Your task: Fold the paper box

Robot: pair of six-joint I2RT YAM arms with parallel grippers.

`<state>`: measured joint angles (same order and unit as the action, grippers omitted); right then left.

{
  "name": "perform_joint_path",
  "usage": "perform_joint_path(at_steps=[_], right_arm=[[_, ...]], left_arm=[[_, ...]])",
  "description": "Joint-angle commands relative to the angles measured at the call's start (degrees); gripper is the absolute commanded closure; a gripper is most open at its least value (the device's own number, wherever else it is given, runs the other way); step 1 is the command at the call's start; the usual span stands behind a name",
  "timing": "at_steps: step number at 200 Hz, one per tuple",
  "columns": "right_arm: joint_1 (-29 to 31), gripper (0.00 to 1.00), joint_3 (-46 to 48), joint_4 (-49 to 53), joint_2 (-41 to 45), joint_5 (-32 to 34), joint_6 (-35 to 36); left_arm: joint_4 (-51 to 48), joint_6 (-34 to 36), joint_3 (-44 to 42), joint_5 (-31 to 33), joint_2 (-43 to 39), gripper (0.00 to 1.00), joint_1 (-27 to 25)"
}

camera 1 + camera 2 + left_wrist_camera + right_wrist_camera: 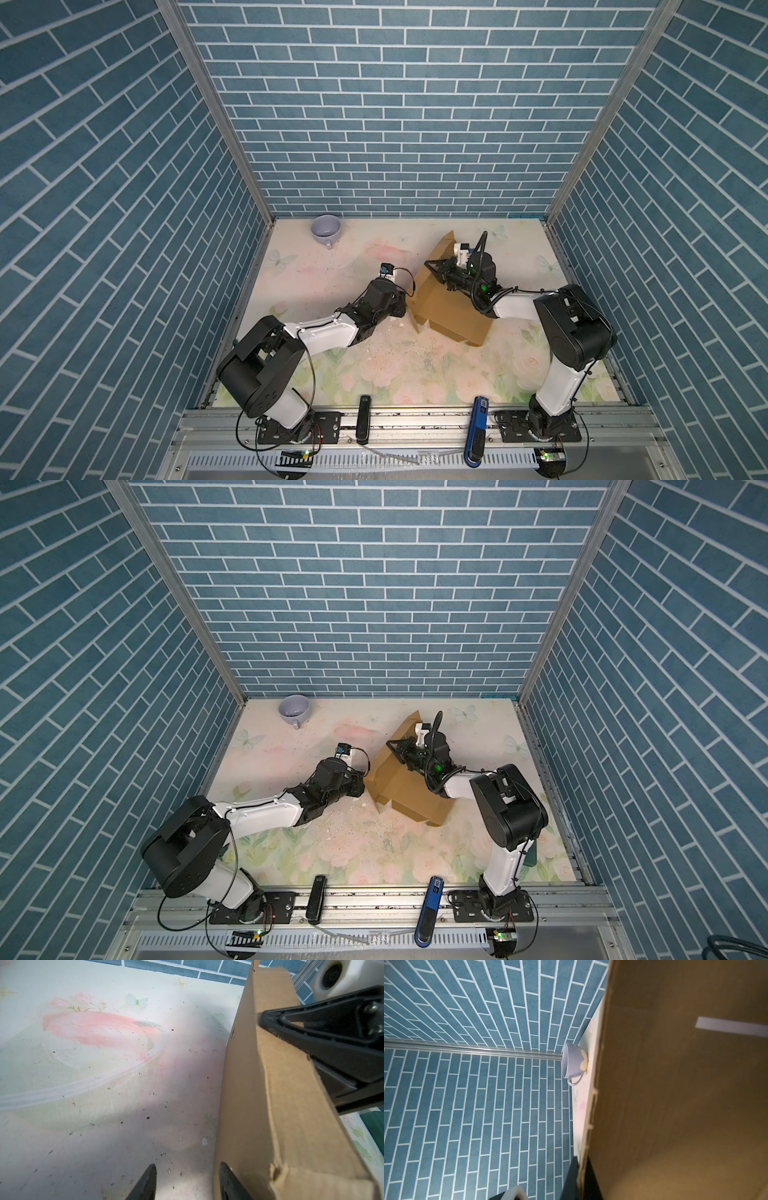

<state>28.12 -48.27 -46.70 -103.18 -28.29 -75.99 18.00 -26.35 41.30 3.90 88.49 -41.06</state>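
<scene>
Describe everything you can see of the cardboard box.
The paper box is plain tan-brown corrugated cardboard, partly folded: its base lies on the floral table right of centre, with walls and flaps standing up and a pointed flap toward the back. Creases and rough cut edges show; one corner is crumpled. The right hand is shut on the top edge of the raised wall facing the left arm. The open left hand sits outside that wall, one fingertip close beside it; contact is unclear.
</scene>
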Motion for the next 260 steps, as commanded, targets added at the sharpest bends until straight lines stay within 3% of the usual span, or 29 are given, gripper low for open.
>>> perform_joint_path(at_steps=[1, 65, 101, 155, 183, 225, 260], right_arm=[[-0.04, 0.99, 0.47, 7.03, 1.25, -1.94, 7.10], [-0.17, 0.99, 0.19, 9.21, 2.89, -0.80, 7.90], [-0.17, 0.99, 0.19, 9.28, 3.31, -0.89, 7.96], [-0.17, 0.99, -0.58, 10.60, 4.33, -1.81, 8.87], [-0.10, 0.99, -1.72, 12.65, 5.33, -2.18, 9.69], [-0.08, 0.99, -4.08, 14.19, 5.79, -2.73, 9.47], [-0.08, 0.99, -5.20, 14.11, 5.88, -2.78, 8.44]], left_arm=[[-0.13, -0.43, 0.01, -0.42, -0.95, 0.50, -1.04], [-2.38, -1.70, -0.96, 1.23, -4.21, 0.49, -2.10], [-7.89, 1.80, -0.06, 1.64, -9.34, 0.40, -1.77], [-15.34, 8.11, 2.30, -15.32, -14.53, 0.36, 4.92], [-20.49, 12.64, 4.60, -21.25, -14.54, 0.36, 5.81], [-20.77, 13.59, 6.59, -27.97, -10.17, 0.37, 5.80], [-22.95, 15.00, 8.08, -28.26, -9.01, 0.39, 5.73]])
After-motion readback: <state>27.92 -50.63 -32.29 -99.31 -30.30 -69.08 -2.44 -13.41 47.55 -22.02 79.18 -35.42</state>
